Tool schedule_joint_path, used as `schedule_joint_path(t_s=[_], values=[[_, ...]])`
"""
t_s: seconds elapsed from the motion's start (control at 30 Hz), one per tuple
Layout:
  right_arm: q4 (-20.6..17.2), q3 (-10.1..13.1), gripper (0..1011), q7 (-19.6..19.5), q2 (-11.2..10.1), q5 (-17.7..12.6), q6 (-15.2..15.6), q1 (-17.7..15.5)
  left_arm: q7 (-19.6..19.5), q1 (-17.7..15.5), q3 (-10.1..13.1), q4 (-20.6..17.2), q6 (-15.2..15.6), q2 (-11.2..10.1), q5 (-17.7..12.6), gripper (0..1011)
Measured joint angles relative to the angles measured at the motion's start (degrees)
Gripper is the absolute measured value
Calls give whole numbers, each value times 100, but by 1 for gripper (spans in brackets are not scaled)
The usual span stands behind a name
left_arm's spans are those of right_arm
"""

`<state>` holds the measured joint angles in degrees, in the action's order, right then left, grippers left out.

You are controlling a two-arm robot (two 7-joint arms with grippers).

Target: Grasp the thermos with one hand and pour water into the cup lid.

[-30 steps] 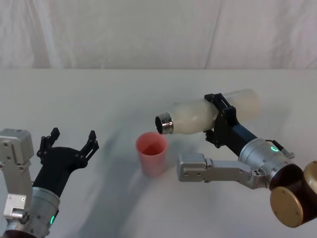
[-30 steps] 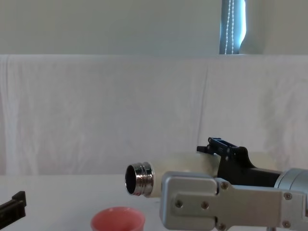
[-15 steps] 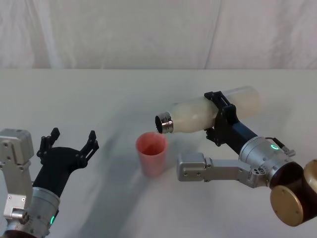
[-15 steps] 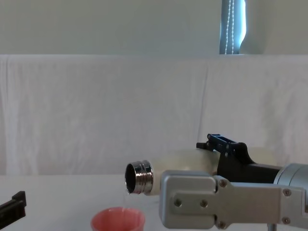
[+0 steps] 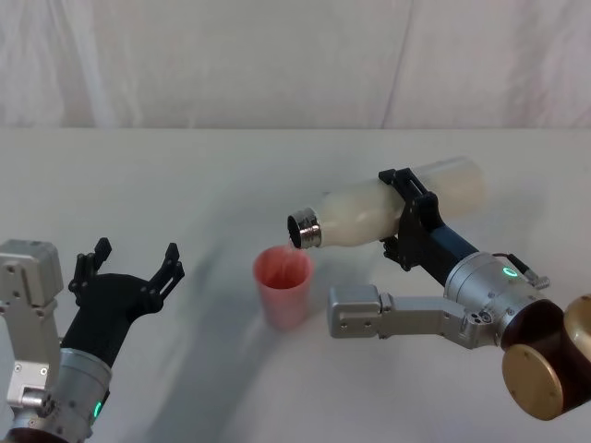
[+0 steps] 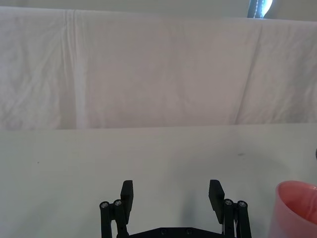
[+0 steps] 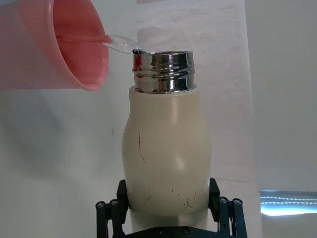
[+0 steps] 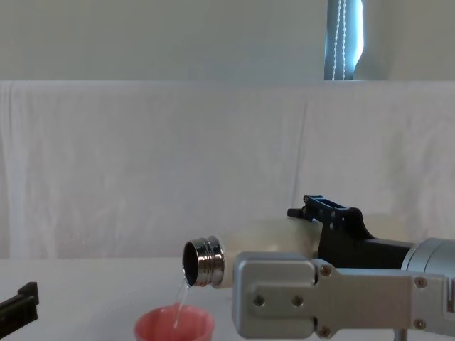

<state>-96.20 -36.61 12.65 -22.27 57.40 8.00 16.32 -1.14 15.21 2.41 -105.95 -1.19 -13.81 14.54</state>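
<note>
My right gripper (image 5: pixel 404 214) is shut on the cream-white thermos (image 5: pixel 383 210), which lies tipped nearly level with its chrome neck (image 5: pixel 306 229) pointing left and slightly down. A thin stream of water (image 8: pixel 180 304) runs from the neck (image 8: pixel 200 262) into the pink cup lid (image 5: pixel 283 284), standing upright on the table just below. The right wrist view shows the thermos (image 7: pixel 166 158) between the fingers and water (image 7: pixel 121 43) arcing into the cup lid (image 7: pixel 64 47). My left gripper (image 5: pixel 129 269) hovers open at the table's left, well apart from the cup lid (image 6: pixel 296 210).
A white cloth covers the table (image 5: pixel 185 175) and hangs as a backdrop (image 8: pixel 142 163) behind it. A window strip (image 8: pixel 345 39) shows above the backdrop. Open tabletop stretches between my left gripper and the cup lid, and behind the thermos.
The thermos has tipped a little further, its rear rising slightly, and water now streams out. The left arm has not moved.
</note>
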Motion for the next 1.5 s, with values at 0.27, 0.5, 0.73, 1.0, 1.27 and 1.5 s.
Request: schedule_joint_path(t_s=[0.27,0.5,0.73,1.0,1.27,1.5], values=[[-1,-3,959,14,-2,5,6,3,0,0,0,0,0,0,0,1001],[-1,-6,959,17,-3,14,12,5,0,0,0,0,0,0,0,1001],[-1,-20,959,24,-12,39,15,14,0,0,0,0,0,0,0,1001],[-1,-34,959,43,-12,48,17,27,0,0,0,0,0,0,0,1001],[-34,72,959,26,35,-171,-10,-52,0,0,0,0,0,0,0,1001],[-65,152,959,-25,77,-327,-40,-120,0,0,0,0,0,0,0,1001]])
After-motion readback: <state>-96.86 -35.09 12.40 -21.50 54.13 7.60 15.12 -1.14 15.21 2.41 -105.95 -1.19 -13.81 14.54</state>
